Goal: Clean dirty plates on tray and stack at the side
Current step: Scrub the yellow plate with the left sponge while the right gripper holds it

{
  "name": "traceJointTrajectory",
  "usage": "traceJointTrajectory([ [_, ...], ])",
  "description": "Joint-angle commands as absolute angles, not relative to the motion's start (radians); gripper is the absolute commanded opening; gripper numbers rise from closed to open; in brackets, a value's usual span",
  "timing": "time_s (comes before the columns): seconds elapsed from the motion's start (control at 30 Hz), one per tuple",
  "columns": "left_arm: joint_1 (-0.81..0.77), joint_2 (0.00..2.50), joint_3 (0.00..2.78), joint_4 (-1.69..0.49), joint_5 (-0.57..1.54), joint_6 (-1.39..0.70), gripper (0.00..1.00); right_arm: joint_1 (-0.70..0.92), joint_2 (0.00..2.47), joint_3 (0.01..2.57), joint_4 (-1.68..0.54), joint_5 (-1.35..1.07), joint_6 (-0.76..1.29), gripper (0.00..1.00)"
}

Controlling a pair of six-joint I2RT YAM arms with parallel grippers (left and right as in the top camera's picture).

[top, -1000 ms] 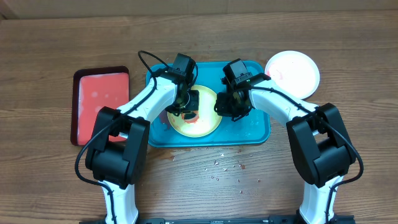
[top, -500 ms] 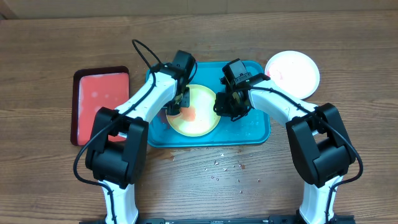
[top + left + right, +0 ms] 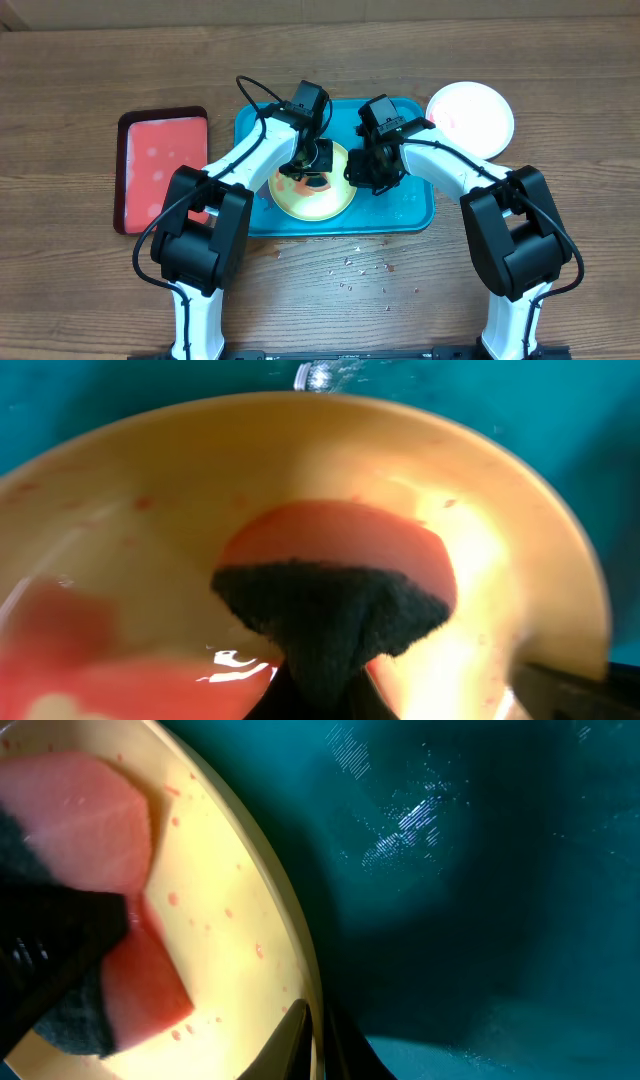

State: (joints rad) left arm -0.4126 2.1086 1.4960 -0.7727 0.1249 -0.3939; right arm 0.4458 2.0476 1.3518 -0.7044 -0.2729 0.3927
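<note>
Crumbs (image 3: 352,265) dot the table (image 3: 90,290) just in front of the blue tray (image 3: 415,210). On the tray, left of its middle, lies the yellow plate (image 3: 322,206). The left gripper (image 3: 312,168), clamped on a pink-and-dark sponge (image 3: 330,610), presses it into red sauce (image 3: 340,535) there. The right gripper (image 3: 358,172) pinches the plate's right rim. Far right, off the tray, sits the white plate (image 3: 470,118). A red tray (image 3: 160,165) lies left.

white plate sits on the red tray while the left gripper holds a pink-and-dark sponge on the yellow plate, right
No. The white plate sits on the table by the teal tray, not on the red tray, as the overhead view shows. The left gripper does hold a pink-and-dark sponge on the yellow plate.
</note>
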Motion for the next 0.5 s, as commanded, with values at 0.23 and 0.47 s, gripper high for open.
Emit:
traceJointTrajectory([
  [0.23, -0.303, 2.124, 1.552, -0.979, -0.226, -0.467, 0.04, 0.444, 2.087, 1.345, -0.71, -0.235, 0.396, 0.08],
  [0.47, -0.244, 2.104, 1.737, -1.174, -0.193, -0.509, 0.04, 0.444, 2.087, 1.345, -0.711, -0.218, 0.397, 0.08],
])
